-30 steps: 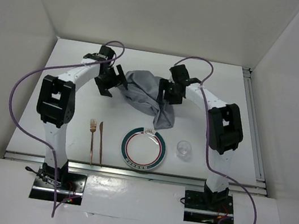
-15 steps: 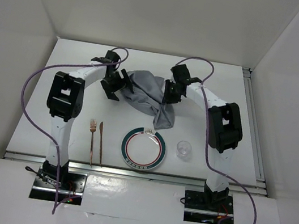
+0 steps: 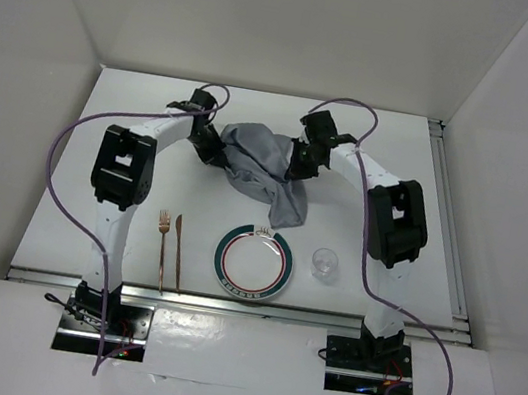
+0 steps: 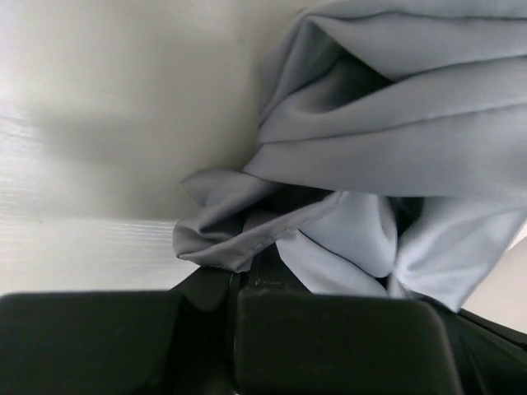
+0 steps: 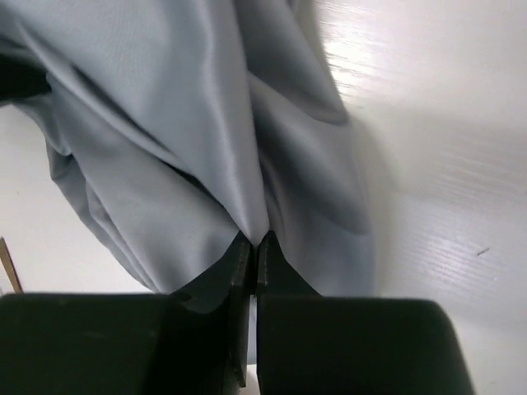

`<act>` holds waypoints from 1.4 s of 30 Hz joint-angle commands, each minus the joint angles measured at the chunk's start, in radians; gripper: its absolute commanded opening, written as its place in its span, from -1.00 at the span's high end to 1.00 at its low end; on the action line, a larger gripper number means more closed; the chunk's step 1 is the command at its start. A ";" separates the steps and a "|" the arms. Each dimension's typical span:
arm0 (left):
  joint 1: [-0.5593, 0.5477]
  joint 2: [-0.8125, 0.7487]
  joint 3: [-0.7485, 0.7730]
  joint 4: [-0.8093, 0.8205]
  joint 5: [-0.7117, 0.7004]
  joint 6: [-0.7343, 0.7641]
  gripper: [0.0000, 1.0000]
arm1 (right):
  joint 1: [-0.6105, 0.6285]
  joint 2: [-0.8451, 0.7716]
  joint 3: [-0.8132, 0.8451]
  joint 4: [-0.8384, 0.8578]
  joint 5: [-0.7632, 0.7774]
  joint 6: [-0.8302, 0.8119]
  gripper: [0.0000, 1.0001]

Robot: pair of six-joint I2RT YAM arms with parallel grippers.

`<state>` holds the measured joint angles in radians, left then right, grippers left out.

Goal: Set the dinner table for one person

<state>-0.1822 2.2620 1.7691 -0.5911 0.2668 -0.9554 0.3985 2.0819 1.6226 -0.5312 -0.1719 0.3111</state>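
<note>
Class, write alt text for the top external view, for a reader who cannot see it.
Over a white table, the left fingers and right fingers of two robot arms are each shut on a bunched grey cloth between them. Nearer the bases, left to right, lie a fork, a knife, a green-rimmed plate and a glass.

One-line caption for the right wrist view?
Right gripper shut on a crumpled grey fabric cloth over the matte-white tabletop.

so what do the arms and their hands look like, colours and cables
The left arm and right arm match: white links, blocky black joint housings. The left hand and right hand are matte black. A purple cable loops loosely along each arm, down to a black base plate.
</note>
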 commanded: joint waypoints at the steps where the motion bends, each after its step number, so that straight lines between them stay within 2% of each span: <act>1: -0.003 0.007 0.084 -0.025 0.012 0.001 1.00 | -0.006 0.015 0.065 -0.012 -0.060 -0.007 1.00; 4: 0.016 -0.038 0.159 -0.064 0.012 0.049 1.00 | -0.015 0.015 0.126 -0.021 -0.078 -0.018 1.00; 10: 0.113 -0.143 0.332 -0.108 0.049 0.109 1.00 | -0.110 -0.022 0.423 -0.085 -0.158 0.023 1.00; 14: 0.170 -0.222 0.418 -0.144 0.074 0.164 1.00 | -0.133 -0.081 0.488 -0.108 -0.158 0.014 1.00; 17: 0.213 -0.297 0.409 -0.153 0.109 0.175 1.00 | -0.142 -0.176 0.418 -0.098 -0.133 0.014 1.00; 20: 0.236 -0.355 0.318 -0.112 0.129 0.184 1.00 | -0.142 -0.313 0.243 -0.023 -0.052 0.025 1.00; 21: 0.236 -0.364 0.294 -0.098 0.129 0.184 1.00 | -0.142 -0.348 0.124 0.006 -0.035 0.025 1.00; 23: 0.236 -0.364 0.241 -0.049 0.117 0.184 1.00 | -0.142 -0.437 -0.002 0.094 0.004 0.034 1.00; 25: 0.236 -0.355 0.149 -0.006 0.146 0.184 1.00 | -0.151 -0.465 -0.161 0.153 0.031 0.062 1.00; 27: 0.227 -0.329 0.068 0.065 0.173 0.162 1.00 | -0.151 -0.465 -0.246 0.194 0.045 0.097 1.00; 29: 0.218 -0.253 0.056 0.089 0.186 0.162 1.00 | -0.151 -0.416 -0.290 0.206 0.031 0.118 1.00; 32: 0.207 -0.141 0.173 0.047 0.210 0.172 1.00 | -0.151 -0.300 -0.239 0.165 0.002 0.128 1.00; 33: 0.207 -0.054 0.225 0.025 0.210 0.172 1.00 | -0.151 -0.268 -0.212 0.149 -0.008 0.128 1.00; 35: 0.207 0.036 0.422 -0.053 0.221 0.172 1.00 | -0.141 -0.206 -0.146 0.128 -0.037 0.128 1.00; 36: 0.207 0.110 0.567 -0.085 0.195 0.185 0.59 | -0.126 -0.206 -0.135 0.128 -0.047 0.128 1.00; 37: 0.207 0.138 0.631 -0.116 0.183 0.185 0.58 | -0.116 -0.206 -0.135 0.128 -0.057 0.128 1.00; 38: 0.207 0.157 0.676 -0.153 0.174 0.185 -0.15 | -0.087 -0.206 -0.126 0.128 -0.057 0.117 1.00; 40: 0.216 0.157 0.704 -0.153 0.164 0.205 -1.00 | -0.063 -0.218 -0.136 0.128 -0.057 0.117 1.00; 42: 0.227 0.072 0.644 -0.153 0.117 0.217 -1.00 | -0.032 -0.255 -0.181 0.128 -0.084 0.126 1.00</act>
<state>0.0242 2.4577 2.3749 -0.7193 0.4213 -0.7792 0.3115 1.9064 1.4158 -0.4156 -0.2066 0.4294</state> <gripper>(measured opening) 0.988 0.042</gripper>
